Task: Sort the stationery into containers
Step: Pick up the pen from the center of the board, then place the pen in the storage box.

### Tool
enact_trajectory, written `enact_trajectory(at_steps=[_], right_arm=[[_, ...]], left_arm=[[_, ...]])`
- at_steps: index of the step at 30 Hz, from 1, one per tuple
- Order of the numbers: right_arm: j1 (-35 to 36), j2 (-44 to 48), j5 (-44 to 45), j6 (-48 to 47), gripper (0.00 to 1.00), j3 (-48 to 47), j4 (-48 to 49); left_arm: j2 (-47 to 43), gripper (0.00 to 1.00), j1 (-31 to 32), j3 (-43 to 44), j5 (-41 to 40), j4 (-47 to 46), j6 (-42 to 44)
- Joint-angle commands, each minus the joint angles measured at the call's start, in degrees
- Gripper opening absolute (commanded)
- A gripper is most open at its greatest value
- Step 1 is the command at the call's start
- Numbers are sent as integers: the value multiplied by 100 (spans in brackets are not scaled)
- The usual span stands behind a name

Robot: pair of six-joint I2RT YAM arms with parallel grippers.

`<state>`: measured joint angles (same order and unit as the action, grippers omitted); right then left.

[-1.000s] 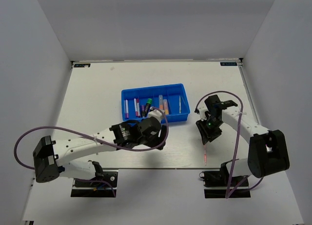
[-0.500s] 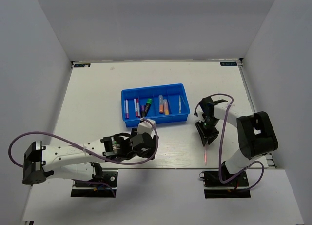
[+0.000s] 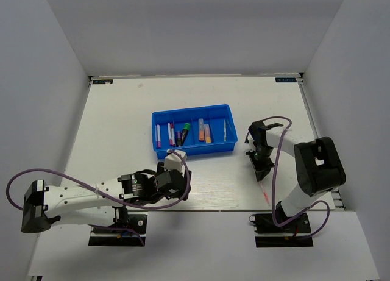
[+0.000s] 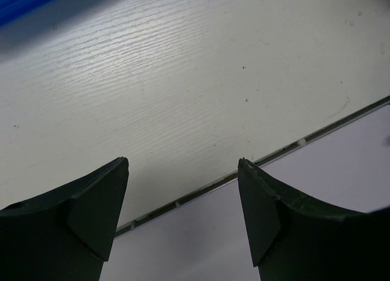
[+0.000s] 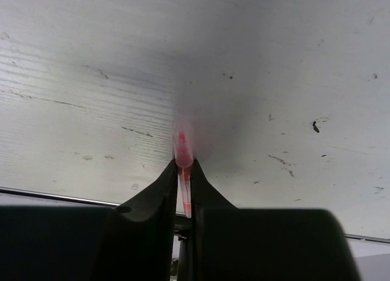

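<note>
Picking up a loose pen looks like the step in hand: left jaws spread, empty, low over the white wood-grain counter (image 4: pixel 183 80); blue tray (image 3: pixel 210 149) mid-counter holds several pens (image 3: pixel 183 133); right jaws pinch a thin pink pen (image 5: pixel 181 144), tip maybe touching the counter. Next: lift it. Plain white walls around.

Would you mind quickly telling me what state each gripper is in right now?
Left gripper: open, holding nothing.
Right gripper: closed on a thin pink pen.
</note>
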<state>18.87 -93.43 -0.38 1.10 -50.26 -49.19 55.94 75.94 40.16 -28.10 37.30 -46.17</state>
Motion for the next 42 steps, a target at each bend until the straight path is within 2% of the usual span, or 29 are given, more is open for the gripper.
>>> enact_trajectory(at_steps=[1, 9, 18, 24, 29, 35, 38, 40, 41, 42], right_arm=[[11, 17, -164, 118, 7, 61, 621], [2, 764, -664, -14, 5, -773, 270], [2, 870, -1314, -67, 5, -2057, -204], [-6, 396, -1693, 135, 5, -3733, -223], [20, -579, -1930, 565, 5, -5200, 85], [55, -1458, -1624, 812, 5, -5513, 935], [64, -1783, -1535, 777, 11, -5415, 1096], [90, -2003, -1535, 707, 21, -5354, 1096], [108, -2030, -1535, 672, 27, -5319, 1130], [99, -2039, -1544, 628, 41, -5275, 1140]], left_arm=[[-154, 82, 44, -26, -170, 23, -85], [-127, 82, 35, 132, -196, 181, -23], [-128, 82, 44, 229, -266, 401, -41], [-145, 82, 35, 361, -372, 594, -76], [-66, 82, 44, 510, -468, 831, -155], [-66, 85, 61, 510, -592, 1034, -225], [-66, 91, 61, 580, -688, 1086, -208], [-83, 99, 61, 615, -732, 1104, -173], [-110, 99, 61, 624, -741, 1078, -155], [-136, 99, 61, 624, -793, 1069, -146]])
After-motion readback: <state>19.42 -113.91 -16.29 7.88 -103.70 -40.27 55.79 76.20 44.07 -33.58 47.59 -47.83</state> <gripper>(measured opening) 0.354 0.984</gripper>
